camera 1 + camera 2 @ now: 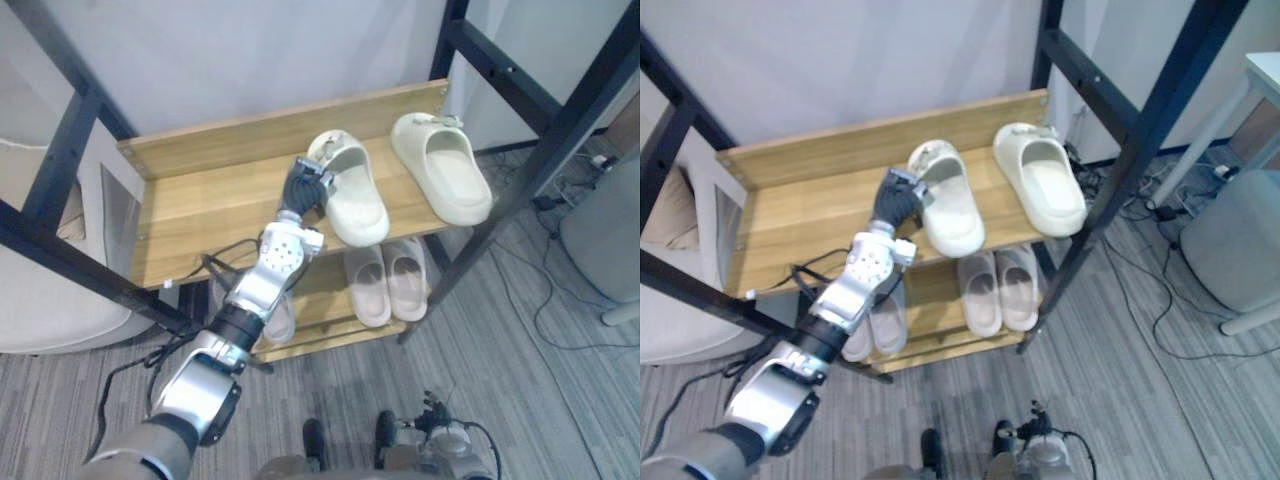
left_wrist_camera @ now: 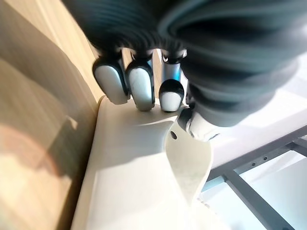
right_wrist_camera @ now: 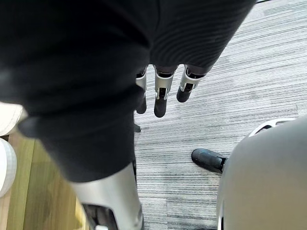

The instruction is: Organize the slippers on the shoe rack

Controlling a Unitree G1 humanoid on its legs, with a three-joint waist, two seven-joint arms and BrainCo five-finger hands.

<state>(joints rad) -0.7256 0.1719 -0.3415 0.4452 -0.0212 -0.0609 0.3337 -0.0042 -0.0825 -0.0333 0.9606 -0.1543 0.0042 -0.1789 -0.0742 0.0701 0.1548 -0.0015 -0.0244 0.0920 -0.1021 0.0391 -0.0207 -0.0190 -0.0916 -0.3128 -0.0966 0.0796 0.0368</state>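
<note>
Two cream slippers on the top shelf of the shoe rack: left cream slipper mid-shelf, right cream slipper just beside it toward the rack's right end. They are apart, not touching. Both are upright on their soles, with heels at the front edge and toes toward the back board.

Lower shelf: two pale pink slippers sit side by side and touching, directly under the cream ones. Further left on that shelf are what look like two more pale slippers, partly hidden behind the left arm. That makes six slippers, counting the partly hidden two.

Left hand: the arm reaches up from lower left, stretched out over the top shelf, with the hand at the toe end of the left cream slipper on its left side. In the left wrist view the fingers are curled with the tips pressed onto the slipper's side. The thumb is against the upper over the toes, so the hand is gripping this slipper. The slipper's sole is on the shelf, not lifted.

Right hand: hangs low over the grey carpet floor, fingers straight and relaxed, holding nothing.

A grey stool stands right of the rack.
</note>
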